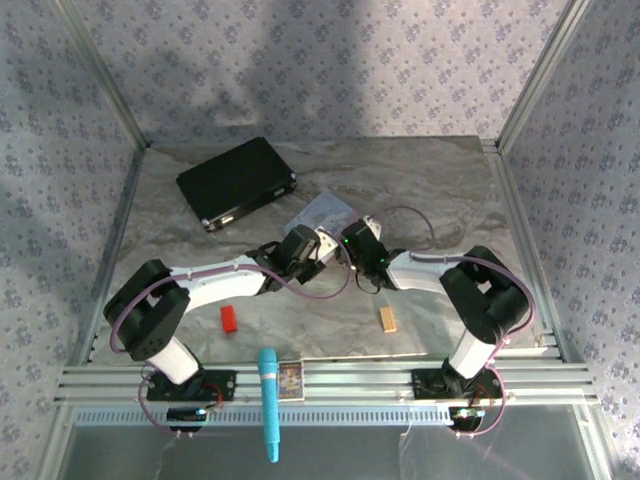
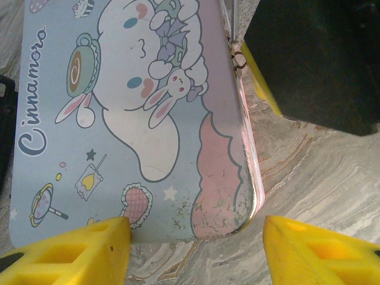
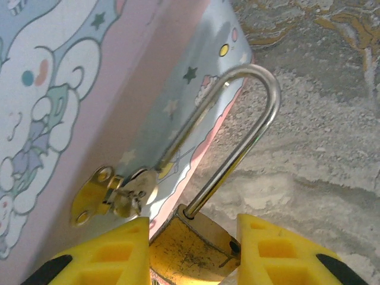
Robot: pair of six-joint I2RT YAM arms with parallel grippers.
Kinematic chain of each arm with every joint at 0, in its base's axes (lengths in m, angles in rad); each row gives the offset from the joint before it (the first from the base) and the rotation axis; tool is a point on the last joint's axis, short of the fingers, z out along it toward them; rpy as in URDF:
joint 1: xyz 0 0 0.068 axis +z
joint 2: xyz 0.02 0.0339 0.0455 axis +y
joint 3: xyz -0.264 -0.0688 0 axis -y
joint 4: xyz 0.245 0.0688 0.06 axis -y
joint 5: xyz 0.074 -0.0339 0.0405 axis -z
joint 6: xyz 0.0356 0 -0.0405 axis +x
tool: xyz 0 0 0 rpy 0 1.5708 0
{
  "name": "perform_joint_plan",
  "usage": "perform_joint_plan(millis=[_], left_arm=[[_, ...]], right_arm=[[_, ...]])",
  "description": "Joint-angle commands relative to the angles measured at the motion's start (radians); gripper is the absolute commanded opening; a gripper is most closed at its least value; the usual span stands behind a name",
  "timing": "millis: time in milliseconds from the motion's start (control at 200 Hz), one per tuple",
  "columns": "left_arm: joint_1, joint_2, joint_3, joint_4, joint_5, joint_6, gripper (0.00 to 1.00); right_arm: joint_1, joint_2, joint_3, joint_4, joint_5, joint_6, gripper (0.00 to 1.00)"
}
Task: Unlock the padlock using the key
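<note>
Pinching the padlock (image 3: 190, 249), hooked at the hasp (image 3: 113, 193) of the tin box (image 3: 89, 89) toward eight o'clock, with the right gripper (image 3: 193, 227); holding the left gripper (image 2: 196, 228) spread apart over that box.

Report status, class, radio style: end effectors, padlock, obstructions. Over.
Right end effector shut on the padlock. Left end effector open over the tin, at its corner. Shackle threaded through the tin's hasp. No obstruction seen.
</note>
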Motion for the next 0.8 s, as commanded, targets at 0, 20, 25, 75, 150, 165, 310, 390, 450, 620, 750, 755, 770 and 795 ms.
perform_joint_plan(millis=[0, 20, 25, 75, 150, 165, 310, 390, 450, 620, 750, 755, 770, 795], left_arm=[[-0.002, -0.001, -0.019, -0.065, 0.02, -0.001, 0.61], [-0.002, -0.001, -0.019, -0.065, 0.021, -0.003, 0.61], [-0.002, -0.001, -0.018, -0.064, 0.021, -0.004, 0.61], [-0.002, -0.003, -0.018, -0.063, 0.018, -0.007, 0.61], [-0.002, -0.003, -0.019, -0.065, 0.014, -0.01, 0.6], [-0.002, -0.004, -0.02, -0.065, 0.013, -0.01, 0.6], [0.006, -0.006, -0.019, -0.084, -0.017, -0.002, 0.6], [0.023, -0.01, -0.015, -0.082, -0.023, -0.011, 0.6], [0.028, -0.015, -0.009, -0.082, -0.032, -0.029, 0.61], [0.033, -0.035, -0.006, -0.04, -0.097, -0.078, 0.64], [0.041, -0.038, 0.007, -0.039, -0.155, -0.099, 0.69], [0.042, -0.036, 0.008, -0.04, -0.157, -0.098, 0.69], [0.042, -0.036, 0.01, -0.043, -0.165, -0.1, 0.7], [0.042, -0.036, 0.014, -0.046, -0.182, -0.103, 0.71]], right_arm=[[-0.006, 0.016, 0.02, 0.002, -0.02, -0.008, 0.28], [-0.008, 0.015, 0.018, 0.001, -0.02, -0.008, 0.28], [-0.009, 0.016, 0.018, 0.001, -0.021, -0.007, 0.28], [-0.014, 0.015, 0.016, -0.003, -0.028, -0.008, 0.28], [-0.028, 0.012, 0.017, -0.018, -0.048, -0.025, 0.28], [-0.031, 0.007, 0.013, -0.019, -0.05, -0.028, 0.28], [-0.085, -0.01, 0.023, -0.053, -0.131, -0.047, 0.28], [-0.088, -0.003, 0.062, -0.144, -0.146, -0.081, 0.28], [-0.089, 0.004, 0.074, -0.194, -0.159, -0.096, 0.28], [-0.098, 0.043, 0.106, -0.359, -0.182, -0.157, 0.28], [-0.115, 0.069, 0.153, -0.524, -0.168, -0.233, 0.29], [-0.116, 0.069, 0.154, -0.527, -0.167, -0.237, 0.29], [-0.118, 0.069, 0.156, -0.537, -0.167, -0.242, 0.29], [-0.121, 0.07, 0.157, -0.558, -0.164, -0.248, 0.29]])
